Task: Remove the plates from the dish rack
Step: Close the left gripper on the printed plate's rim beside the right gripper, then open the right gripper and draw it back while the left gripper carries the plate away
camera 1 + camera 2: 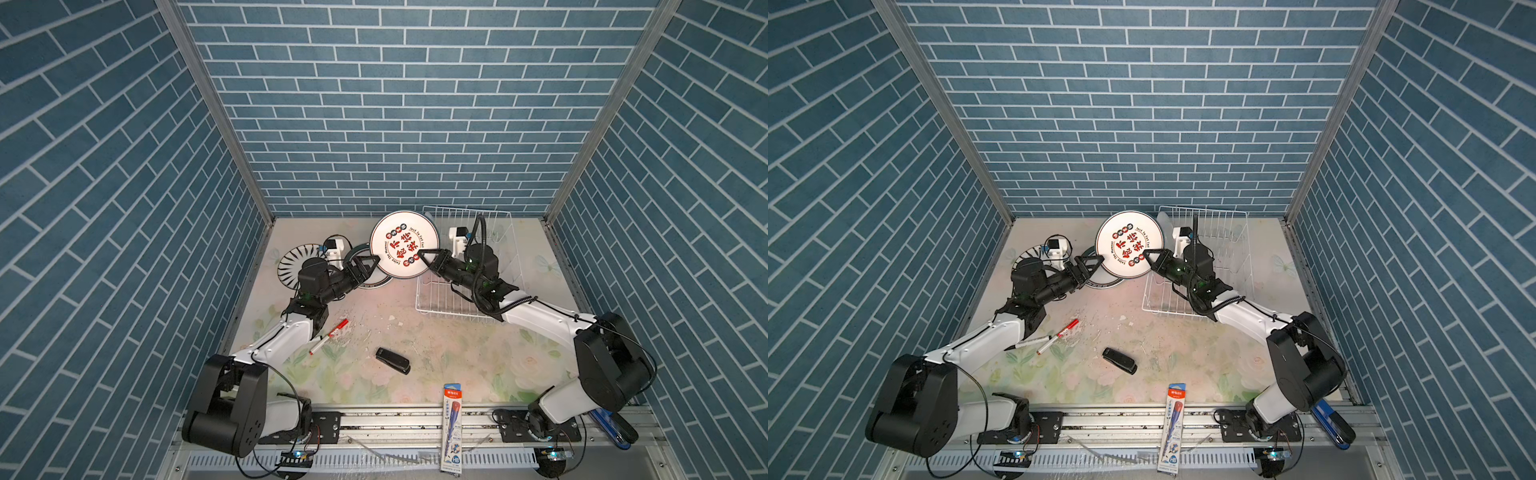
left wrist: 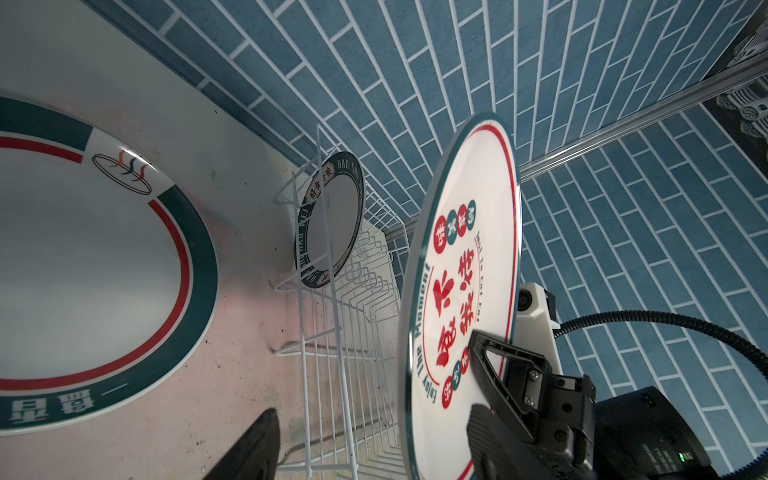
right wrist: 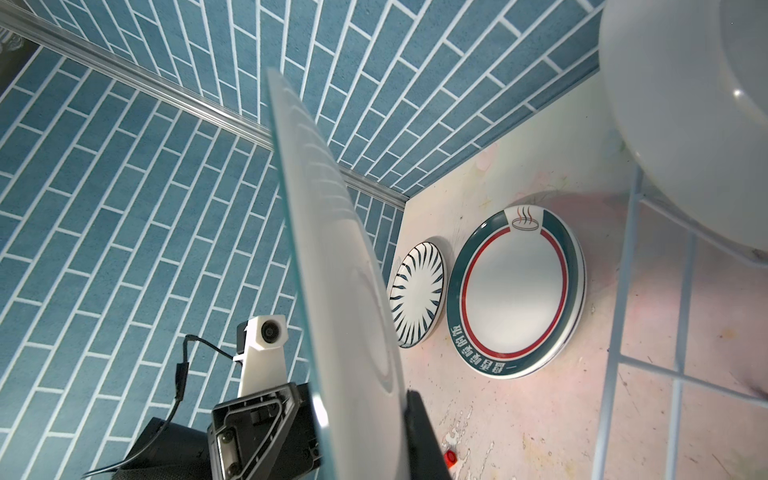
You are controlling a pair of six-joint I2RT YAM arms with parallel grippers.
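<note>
The red-lettered plate [image 1: 404,244] is held tilted at 9 o'clock of the dish rack [image 1: 440,309], its 4 o'clock rim pinched by the right gripper [image 1: 424,256]. The left gripper [image 1: 371,264], jaws spread, sits at its 8 o'clock edge. Beyond, a green-rimmed plate [image 3: 515,291] and a striped plate [image 3: 417,293] lie flat.

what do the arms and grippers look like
The left arm and right arm are white links with black joint housings. The left gripper and right gripper have black triangular open-frame fingers. A coiled black cable runs along the right arm.
</note>
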